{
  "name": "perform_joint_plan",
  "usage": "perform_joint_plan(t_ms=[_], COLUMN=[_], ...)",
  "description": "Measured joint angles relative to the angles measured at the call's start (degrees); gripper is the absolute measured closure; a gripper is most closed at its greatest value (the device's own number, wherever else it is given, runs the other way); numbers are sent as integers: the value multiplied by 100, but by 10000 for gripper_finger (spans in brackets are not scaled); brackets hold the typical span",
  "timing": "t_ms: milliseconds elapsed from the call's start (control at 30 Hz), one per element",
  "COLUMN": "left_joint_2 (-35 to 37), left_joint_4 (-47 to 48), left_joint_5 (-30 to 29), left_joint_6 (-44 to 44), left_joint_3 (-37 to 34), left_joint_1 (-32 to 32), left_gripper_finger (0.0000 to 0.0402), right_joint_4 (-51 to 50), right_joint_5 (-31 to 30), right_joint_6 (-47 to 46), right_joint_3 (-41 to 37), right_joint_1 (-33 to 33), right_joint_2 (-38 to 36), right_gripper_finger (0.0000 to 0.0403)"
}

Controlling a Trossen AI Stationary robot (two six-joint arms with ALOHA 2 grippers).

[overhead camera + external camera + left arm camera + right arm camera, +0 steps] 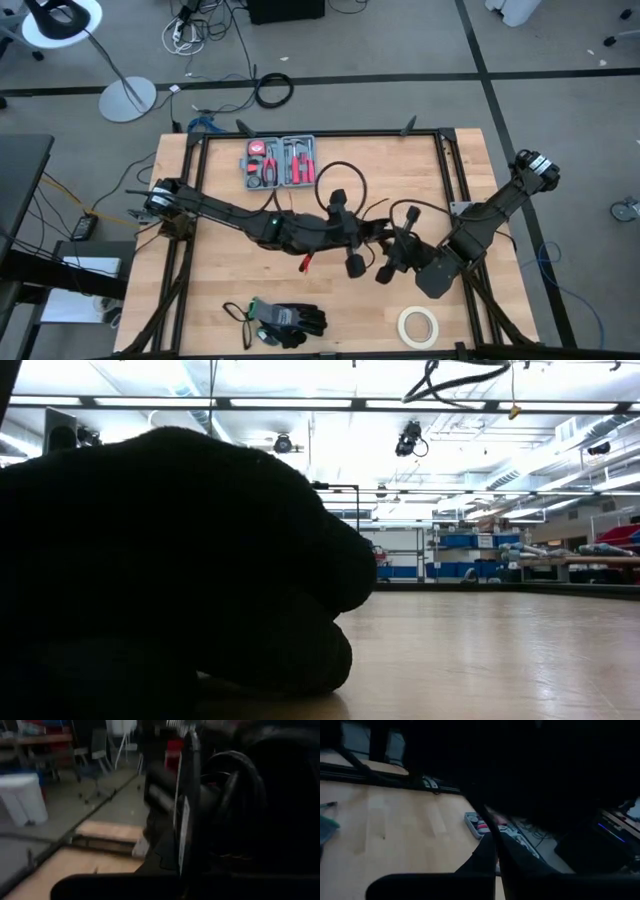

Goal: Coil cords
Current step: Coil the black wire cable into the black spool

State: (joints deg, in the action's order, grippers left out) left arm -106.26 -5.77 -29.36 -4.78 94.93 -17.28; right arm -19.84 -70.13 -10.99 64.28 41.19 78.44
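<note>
Thin black cord (183, 815) upright before dark arm (260, 805)

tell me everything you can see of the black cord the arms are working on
The cord is thin, black and flexible, lying as loose open loops rather than a tight coil. In the high view one loop arcs over the bare wood just right of the tool case, and strands run down to the middle of the table between the left gripper and the right gripper. Whether either gripper actually holds it cannot be made out.
</note>
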Motion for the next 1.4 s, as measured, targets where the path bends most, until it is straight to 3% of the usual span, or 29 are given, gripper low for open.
perform_joint_plan(t_ms=[333,500,800,900,1100,1400], left_joint_2=[7,9,7,7,-63,-295], left_joint_4=[1147,2155,2229,2055,2042,2497], left_joint_5=[-35,464,748,670,672,324], left_joint_6=[-346,-894,-993,-903,-873,-438], left_joint_3=[454,648,658,660,669,661], left_joint_1=[119,379,601,651,678,612], left_gripper_finger=[402,402,402,402,402,402], right_joint_4=[-906,-964,-937,-727,460,394], right_joint_5=[168,602,739,823,1273,1642], right_joint_6=[-1172,-1402,-1936,-1847,-578,-324], right_joint_3=[-3,-3,-3,-6,-6,-8], right_joint_1=[-85,-218,-122,-248,-505,-587], right_joint_2=[-86,-86,-80,-79,-77,-70], right_gripper_finger=[401,401,401,401,400,400])
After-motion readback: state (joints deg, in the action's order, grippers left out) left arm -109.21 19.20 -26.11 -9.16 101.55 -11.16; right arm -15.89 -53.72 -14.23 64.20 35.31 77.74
